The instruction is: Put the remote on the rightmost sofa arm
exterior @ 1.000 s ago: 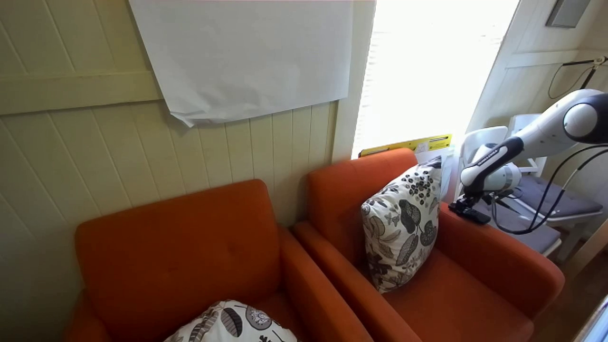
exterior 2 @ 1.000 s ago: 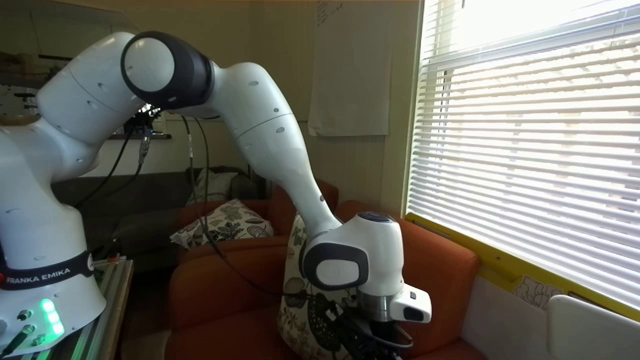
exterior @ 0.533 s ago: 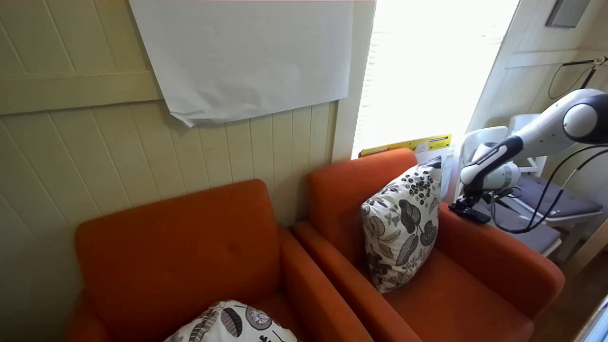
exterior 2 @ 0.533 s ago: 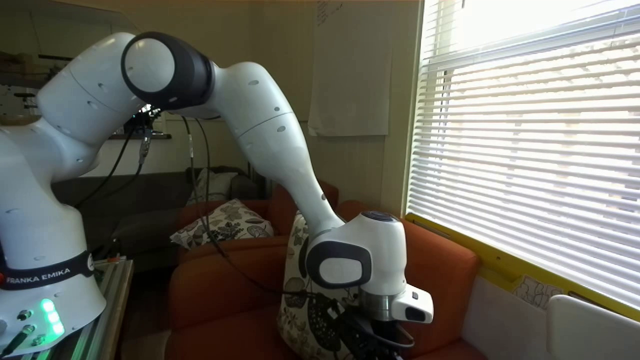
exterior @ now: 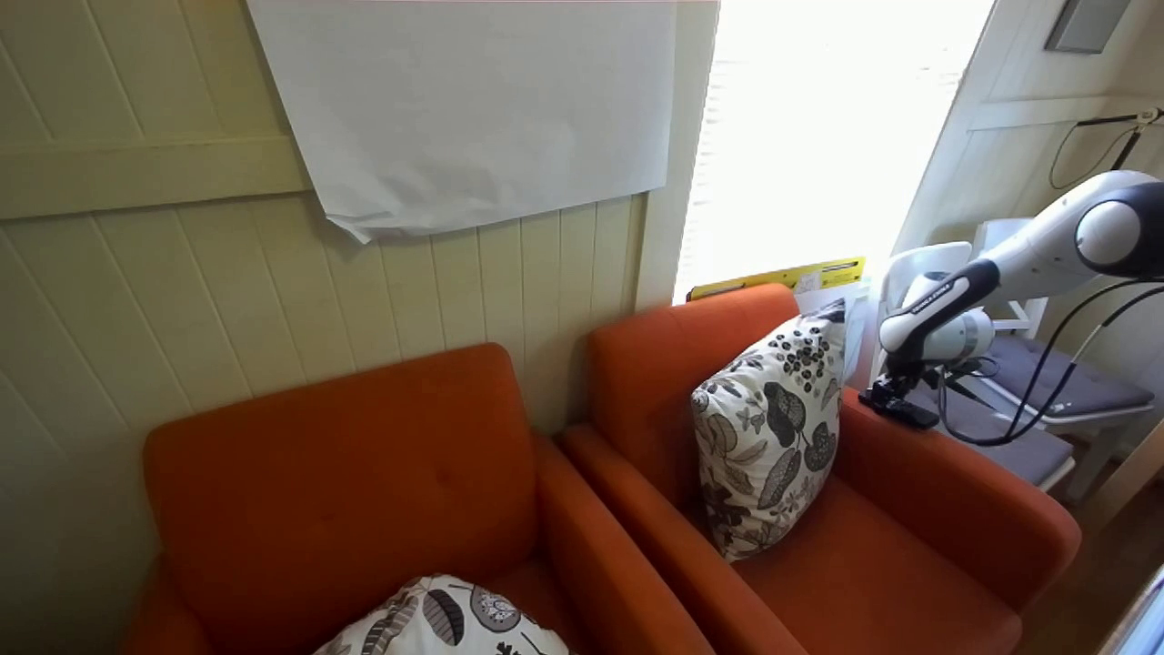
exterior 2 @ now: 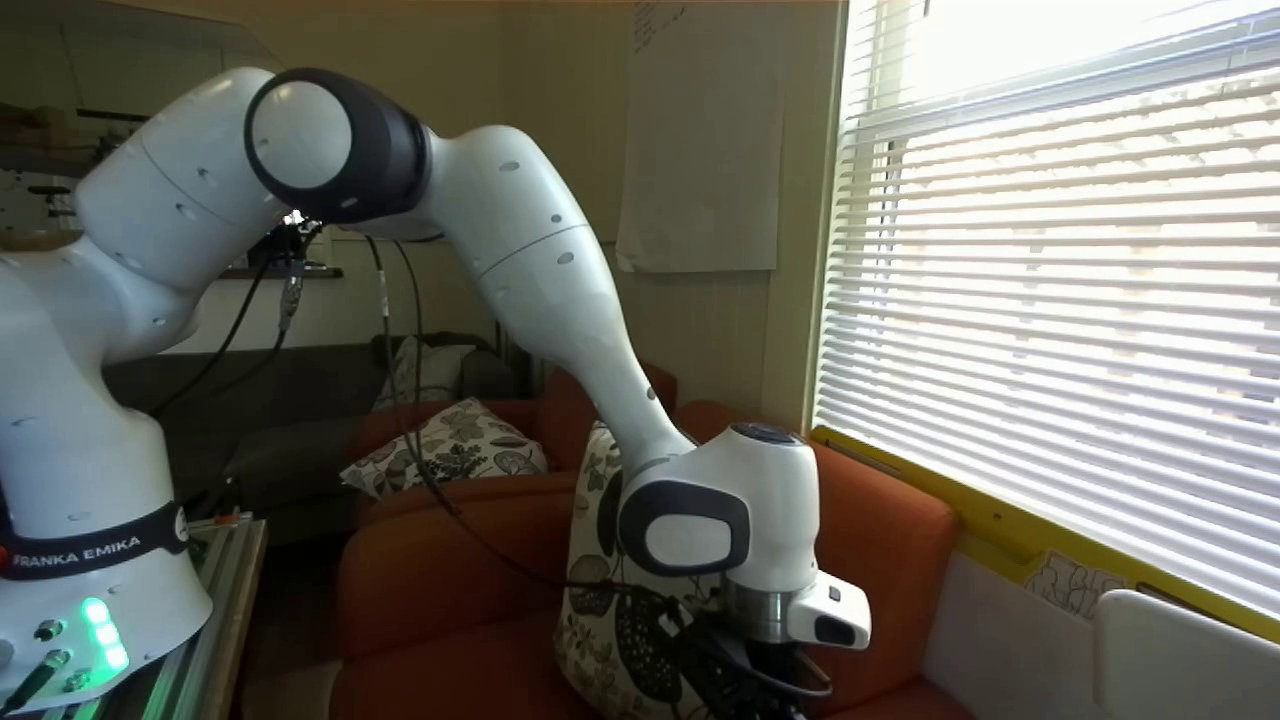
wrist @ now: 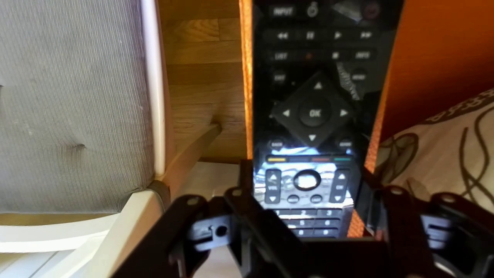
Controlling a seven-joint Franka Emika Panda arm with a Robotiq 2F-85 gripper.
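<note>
The black remote (wrist: 314,116) lies lengthwise along the padded orange rightmost sofa arm (exterior: 982,482). In an exterior view the remote (exterior: 912,416) is at the arm's top, near its back end; I cannot tell whether it bears its full weight there. In the wrist view strips of orange fabric (wrist: 374,146) show on both sides of it. My gripper (wrist: 307,175) has one finger against each long side of the remote, near its number keys, and looks shut on it. In an exterior view the gripper (exterior 2: 735,685) is cut off at the bottom edge and the remote is hidden.
A patterned cushion (exterior: 773,432) leans in the armchair beside the arm. A white chair with a grey seat pad (wrist: 73,116) stands close on the outer side. A window with blinds (exterior 2: 1050,300) is behind. Black cables (exterior: 1046,409) hang from the robot arm.
The wrist has shifted very slightly, a little to the right in an exterior view. The remote looks unmoved on the sofa arm.
</note>
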